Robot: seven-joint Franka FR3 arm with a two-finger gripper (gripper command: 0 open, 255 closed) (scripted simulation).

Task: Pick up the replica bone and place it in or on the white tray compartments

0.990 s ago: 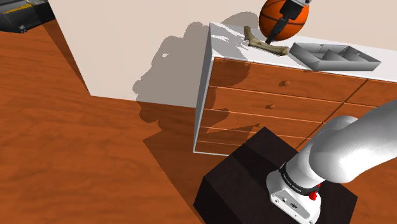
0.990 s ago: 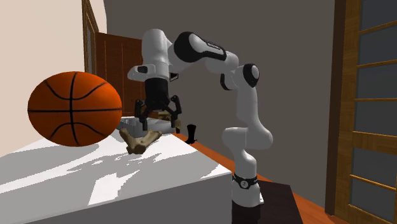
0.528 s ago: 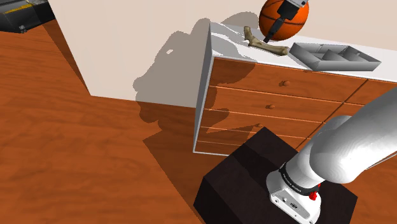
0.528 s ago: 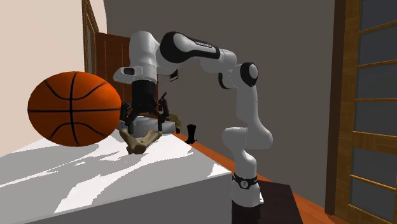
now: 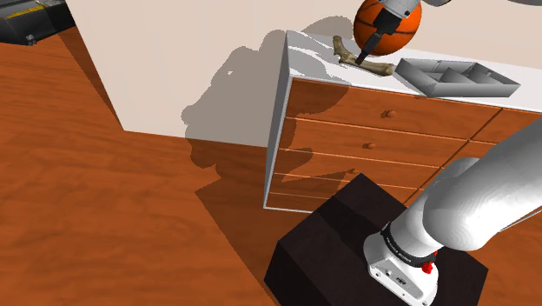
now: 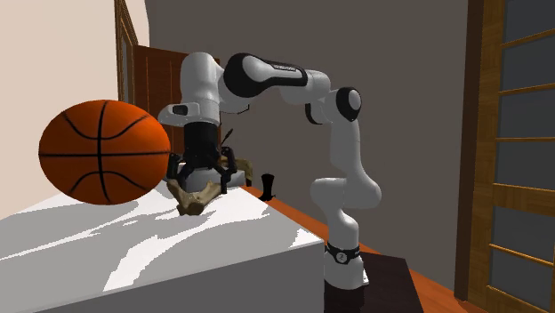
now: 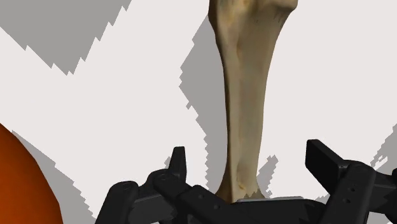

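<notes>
Bone (image 5: 360, 59) lying flat, long axis toward tray (image 5: 432, 86), gripper (image 7: 248, 153) spread astride

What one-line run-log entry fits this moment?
phase: pre-grasp | gripper: open, astride bone, not clasping | bone: flat on dresser top, near basketball | tray: without bone

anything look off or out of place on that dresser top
Nothing is spilled, tipped or broken. The bone lies flat on the dresser top with the open gripper astride it, and the tray sits level nearby. The one oddity: a basketball resting loose close by the bone.
</notes>
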